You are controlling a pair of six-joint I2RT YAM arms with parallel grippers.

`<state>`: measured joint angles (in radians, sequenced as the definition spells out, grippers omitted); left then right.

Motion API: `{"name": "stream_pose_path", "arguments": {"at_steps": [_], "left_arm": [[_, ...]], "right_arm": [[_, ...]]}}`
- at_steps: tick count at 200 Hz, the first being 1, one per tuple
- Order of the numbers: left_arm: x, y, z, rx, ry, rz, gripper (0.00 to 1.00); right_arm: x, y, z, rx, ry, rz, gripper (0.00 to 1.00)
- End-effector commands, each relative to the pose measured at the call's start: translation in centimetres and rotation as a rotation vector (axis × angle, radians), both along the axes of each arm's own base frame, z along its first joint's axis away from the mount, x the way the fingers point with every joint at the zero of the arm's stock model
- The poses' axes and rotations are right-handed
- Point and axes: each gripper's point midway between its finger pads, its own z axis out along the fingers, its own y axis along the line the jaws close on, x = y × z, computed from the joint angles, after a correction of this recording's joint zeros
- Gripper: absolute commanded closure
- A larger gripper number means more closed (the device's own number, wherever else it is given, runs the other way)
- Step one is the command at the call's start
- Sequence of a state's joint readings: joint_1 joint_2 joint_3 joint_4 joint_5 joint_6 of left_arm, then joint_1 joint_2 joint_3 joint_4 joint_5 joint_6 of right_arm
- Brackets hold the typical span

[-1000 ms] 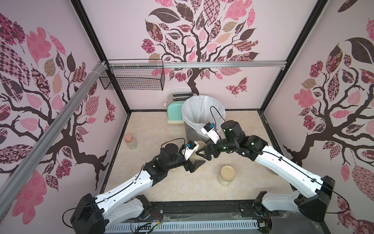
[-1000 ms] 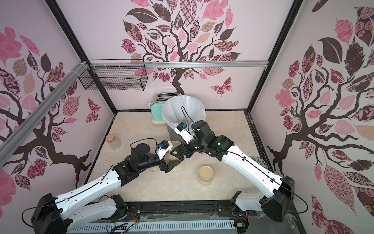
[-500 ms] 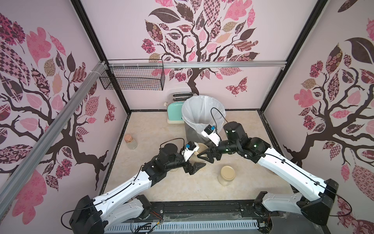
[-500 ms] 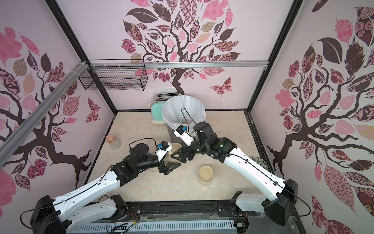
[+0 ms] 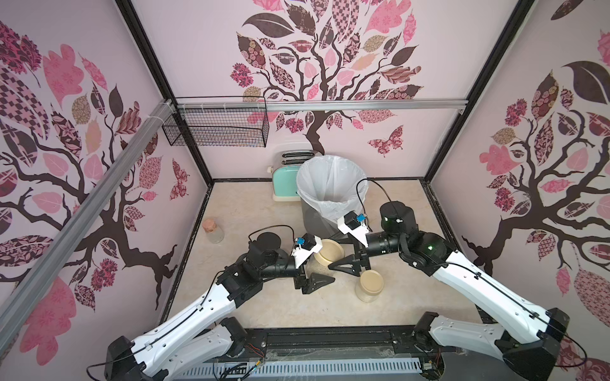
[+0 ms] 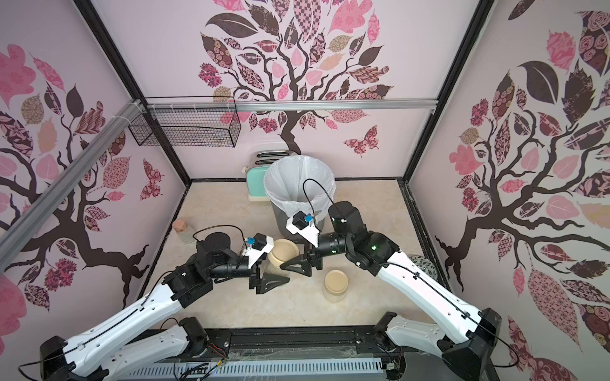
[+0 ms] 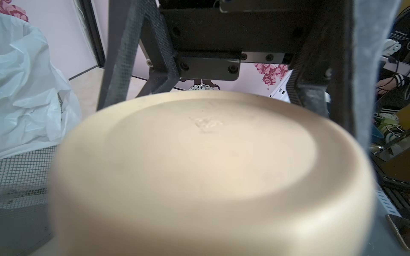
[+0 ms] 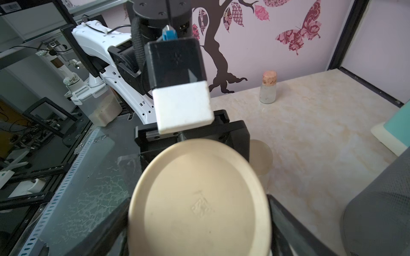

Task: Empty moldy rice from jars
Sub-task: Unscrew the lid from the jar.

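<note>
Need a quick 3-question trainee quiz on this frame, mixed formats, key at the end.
1. True or false: the lid is already off the jar held by the left gripper.
2. The right gripper straddles: A) the corked bottle B) that jar's lid C) the wire basket.
3. Short answer: what stands between the bin and the back wall?
Key: 1 false; 2 B; 3 the toaster.

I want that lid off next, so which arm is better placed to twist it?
Right. The right pincer has a finger on each side of the lid, though contact is unclear. The left pincer appears to hold the jar below, steadying it.
</note>
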<state>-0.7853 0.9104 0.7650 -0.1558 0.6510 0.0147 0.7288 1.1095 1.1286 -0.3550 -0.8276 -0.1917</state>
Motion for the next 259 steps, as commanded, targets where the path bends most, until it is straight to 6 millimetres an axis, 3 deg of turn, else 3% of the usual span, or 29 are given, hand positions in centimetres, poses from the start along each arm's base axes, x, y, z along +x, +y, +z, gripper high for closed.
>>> {"name": "stream_pose_path", "arguments": {"at_steps": [1,26,44,93,145,171,212,259], "left_arm": [[-0.4,0.3,4.0,-0.093,-0.055,-0.02,0.38],[-0.1,0.4,3.8,-0.096,-0.072,-0.001,0.38],[0.6,0.4,3.7,-0.098,-0.089,0.031,0.39],[2.1,0.5,3.0,-0.089,-0.119,0.106,0.39],[4.1,0.8,1.5,-0.039,-0.163,0.204,0.39],[5.1,0.6,0.5,-0.009,-0.178,0.233,0.39],[6.5,-0.1,0.0,-0.01,-0.183,0.262,0.39],[6.9,-0.5,0.1,-0.02,-0.187,0.259,0.39]], "right_arm": [[-1.9,-0.4,0.5,0.045,-0.036,0.103,0.18],[-1.6,-0.2,0.2,0.036,-0.035,0.098,0.15],[-1.1,-0.3,-0.1,0.016,-0.029,0.066,0.01],[1.3,-1.2,0.5,-0.012,-0.026,-0.13,0.0],[1.7,-2.5,1.4,-0.004,0.058,-0.256,0.0],[3.9,-3.2,1.1,-0.041,0.13,-0.411,0.01],[5.4,-2.9,-0.2,-0.085,0.213,-0.485,0.0],[5.8,-1.8,-0.7,-0.12,0.232,-0.468,0.0]]}}
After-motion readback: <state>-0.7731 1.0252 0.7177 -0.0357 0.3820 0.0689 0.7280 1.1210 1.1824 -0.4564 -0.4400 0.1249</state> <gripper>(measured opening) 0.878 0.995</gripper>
